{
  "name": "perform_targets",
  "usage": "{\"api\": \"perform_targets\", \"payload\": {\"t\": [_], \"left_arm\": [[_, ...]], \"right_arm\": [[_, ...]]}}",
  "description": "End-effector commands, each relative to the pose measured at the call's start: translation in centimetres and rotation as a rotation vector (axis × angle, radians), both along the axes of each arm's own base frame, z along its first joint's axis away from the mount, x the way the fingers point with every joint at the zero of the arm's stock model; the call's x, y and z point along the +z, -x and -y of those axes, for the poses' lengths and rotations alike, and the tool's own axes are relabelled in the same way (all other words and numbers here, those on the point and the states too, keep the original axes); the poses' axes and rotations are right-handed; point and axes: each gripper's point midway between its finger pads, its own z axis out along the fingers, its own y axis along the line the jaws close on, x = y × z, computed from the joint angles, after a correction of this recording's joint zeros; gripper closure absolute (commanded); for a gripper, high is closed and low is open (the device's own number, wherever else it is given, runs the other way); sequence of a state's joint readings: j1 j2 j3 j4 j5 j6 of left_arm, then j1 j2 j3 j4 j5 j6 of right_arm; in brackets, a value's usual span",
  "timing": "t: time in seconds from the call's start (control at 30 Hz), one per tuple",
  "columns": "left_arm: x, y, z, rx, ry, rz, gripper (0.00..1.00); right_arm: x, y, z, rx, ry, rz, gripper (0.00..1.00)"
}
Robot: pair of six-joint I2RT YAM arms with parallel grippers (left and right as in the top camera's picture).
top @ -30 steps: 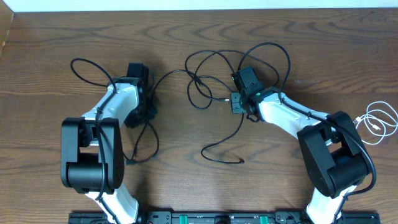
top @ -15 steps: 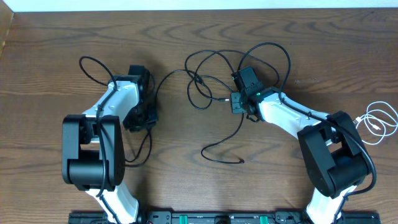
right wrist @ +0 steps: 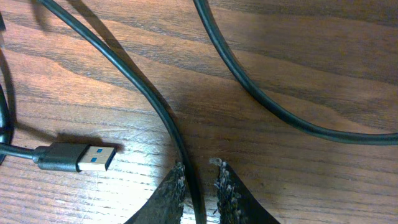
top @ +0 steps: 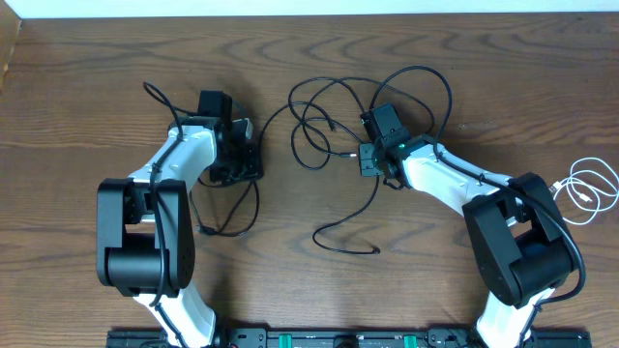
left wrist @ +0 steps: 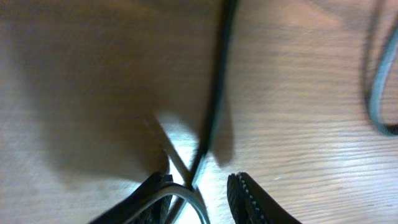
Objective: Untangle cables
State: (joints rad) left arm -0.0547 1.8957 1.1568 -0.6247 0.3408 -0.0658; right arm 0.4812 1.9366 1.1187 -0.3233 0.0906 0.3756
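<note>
Black cables point(top: 329, 116) lie in tangled loops at the table's middle. One strand runs left to my left gripper point(top: 242, 155), which is part open around a black cable point(left wrist: 217, 81). In the left wrist view that cable passes between the fingertips of the left gripper point(left wrist: 202, 180). It trails on into a loop near the front. My right gripper point(top: 370, 159) is at the tangle's right side. The right wrist view shows the right gripper point(right wrist: 199, 168) shut on a black cable point(right wrist: 143, 87), next to a USB plug point(right wrist: 93, 157).
A white cable point(top: 585, 191) lies coiled at the far right edge of the table. A loose black cable end point(top: 343, 237) curves across the front middle. Another black strand point(right wrist: 261, 106) crosses the wood ahead of the right fingers.
My left gripper has moved right and a little back, dragging its black cable; the loop of the left arm's own cable has shifted right and shrunk. The right arm and the middle tangle have not moved.
</note>
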Motion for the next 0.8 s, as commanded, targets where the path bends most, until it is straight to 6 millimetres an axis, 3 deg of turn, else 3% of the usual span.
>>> {"api": "perform_targets", "payload": {"t": [0.0,0.37,0.67,0.77], "left_arm": [[1.3,-1.0,1.5,-0.045,0.077,0.060,0.64],[1.1,-2.7,1.4,-0.046,0.067,0.143,0.64],[-0.9,-2.4,-0.1,-0.031,-0.053,0.131,0.64],[-2.0,-1.8,0.3,-0.059,-0.103,0.105,0.64]], "right_arm": [[-3.0,2.4,0.1,0.012,0.019,-0.098,0.82],[-3.0,2.4,0.1,0.012,0.019,-0.097,0.82],[-3.0,2.4,0.1,0.012,0.018,-0.096,0.81],[-3.0,2.4,0.1,0.012,0.018,-0.095,0.81]]}}
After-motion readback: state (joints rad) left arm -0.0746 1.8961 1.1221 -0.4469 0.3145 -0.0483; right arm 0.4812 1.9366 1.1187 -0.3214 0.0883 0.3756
